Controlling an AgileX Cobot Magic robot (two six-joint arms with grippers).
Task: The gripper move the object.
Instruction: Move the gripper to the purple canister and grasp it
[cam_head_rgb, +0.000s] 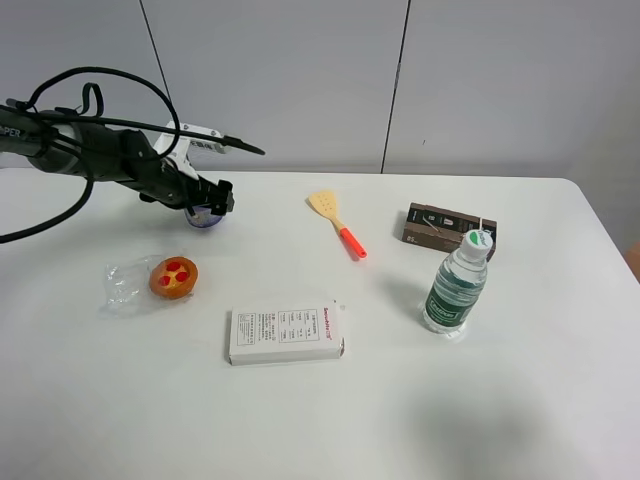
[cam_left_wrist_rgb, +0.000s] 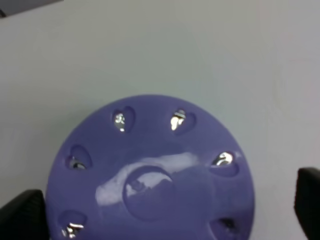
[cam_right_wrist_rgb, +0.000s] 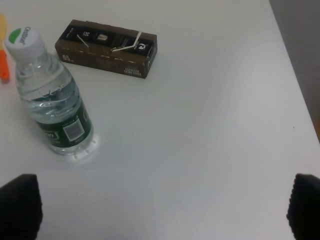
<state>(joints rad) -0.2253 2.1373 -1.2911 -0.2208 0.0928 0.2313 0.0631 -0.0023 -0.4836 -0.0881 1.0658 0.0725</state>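
Note:
The purple squat cylinder (cam_head_rgb: 206, 216) stands on the white table at the back left, mostly hidden under my left gripper (cam_head_rgb: 212, 196). In the left wrist view its dotted flat lid (cam_left_wrist_rgb: 150, 175) fills the lower half. The left gripper (cam_left_wrist_rgb: 165, 212) is open and straddles it, with one black fingertip (cam_left_wrist_rgb: 22, 215) close to the lid's edge and the other (cam_left_wrist_rgb: 309, 200) a small gap away. My right gripper (cam_right_wrist_rgb: 162, 210) is open and empty over bare table; it does not show in the exterior view.
An orange tart (cam_head_rgb: 174, 277) in clear wrap lies in front of the cylinder. A white box (cam_head_rgb: 286, 333) lies mid-table. A yellow spatula (cam_head_rgb: 337, 222), a brown box (cam_head_rgb: 448, 226) and a water bottle (cam_head_rgb: 457, 283) sit to the right.

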